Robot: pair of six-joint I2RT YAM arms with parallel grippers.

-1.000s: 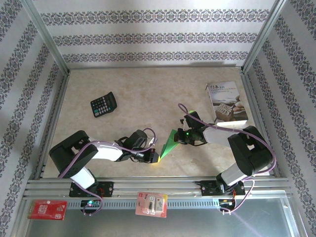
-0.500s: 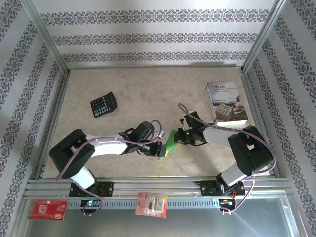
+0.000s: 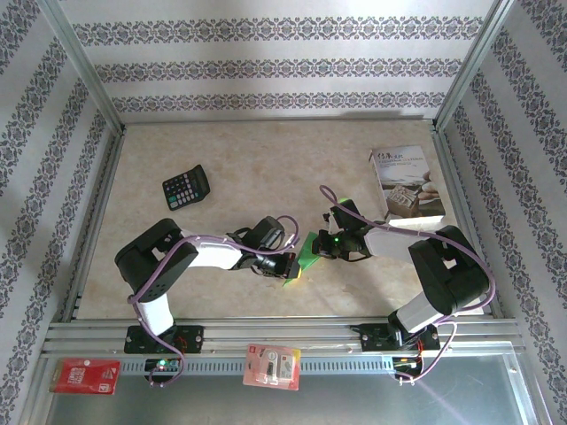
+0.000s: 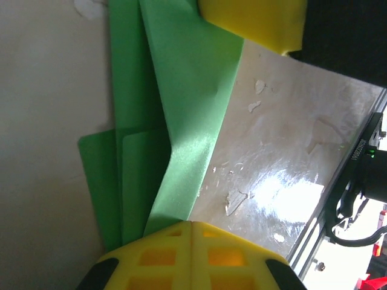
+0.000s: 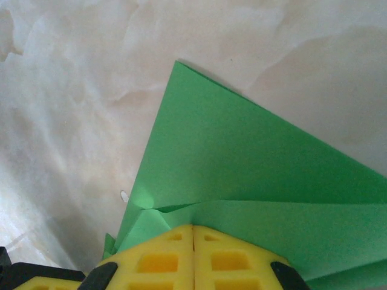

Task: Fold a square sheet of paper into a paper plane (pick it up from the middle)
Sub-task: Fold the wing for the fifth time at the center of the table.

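The folded square sheet of paper [image 3: 304,253] is pinched mid-counter [image 3: 257,164] by the left pincer [image 3: 289,267] and right pincer [image 3: 317,249]. Its long axis is set near-left to far-right, with a pointed corner turned away from the right pincer.

Cover print on the white booklet [image 3: 405,181], far right, and the calculator [image 3: 186,188] keys, far left, are too small to read.
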